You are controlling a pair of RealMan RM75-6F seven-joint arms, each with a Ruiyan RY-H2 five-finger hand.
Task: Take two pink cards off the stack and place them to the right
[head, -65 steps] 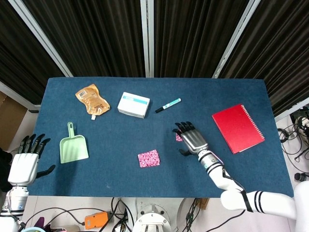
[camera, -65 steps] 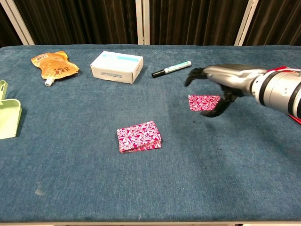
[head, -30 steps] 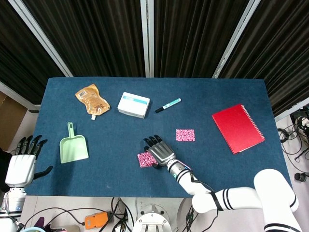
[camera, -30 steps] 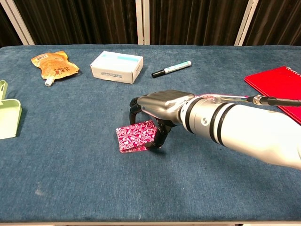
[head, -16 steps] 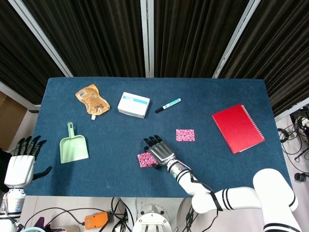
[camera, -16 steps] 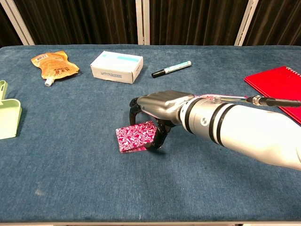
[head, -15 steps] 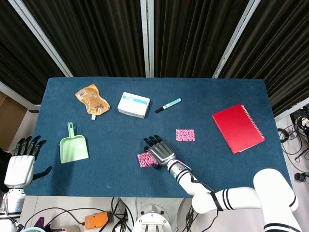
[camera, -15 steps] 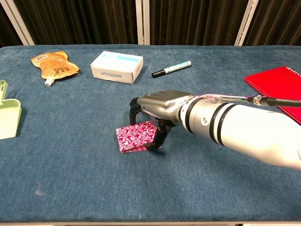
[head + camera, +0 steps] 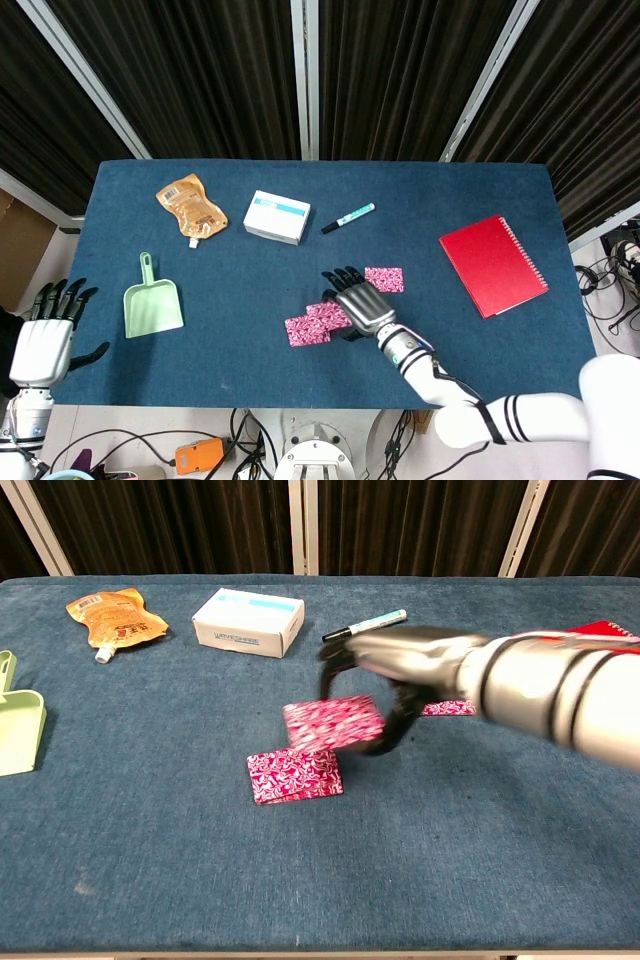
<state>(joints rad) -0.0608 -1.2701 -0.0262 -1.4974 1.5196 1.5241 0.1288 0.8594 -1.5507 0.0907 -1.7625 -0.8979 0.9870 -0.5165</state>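
The stack of pink patterned cards [image 9: 303, 331] [image 9: 294, 776] lies near the table's front middle. My right hand [image 9: 362, 305] [image 9: 402, 662] hovers just right of the stack and pinches one pink card [image 9: 329, 315] [image 9: 333, 723], which hangs lifted above the cloth. Another single pink card [image 9: 387, 278] [image 9: 450, 708] lies flat further right, partly hidden behind the hand in the chest view. My left hand [image 9: 46, 343] hangs off the table's left front corner with its fingers spread and nothing in it.
A green dustpan [image 9: 152, 300] lies at the left. An orange pouch [image 9: 190, 207], a white box [image 9: 277, 216] and a marker [image 9: 349, 217] sit along the back. A red notebook [image 9: 493, 264] lies at the right.
My right hand has risen off the stack with one pink card and moved right, away from the stack. The left hand has stayed where it was.
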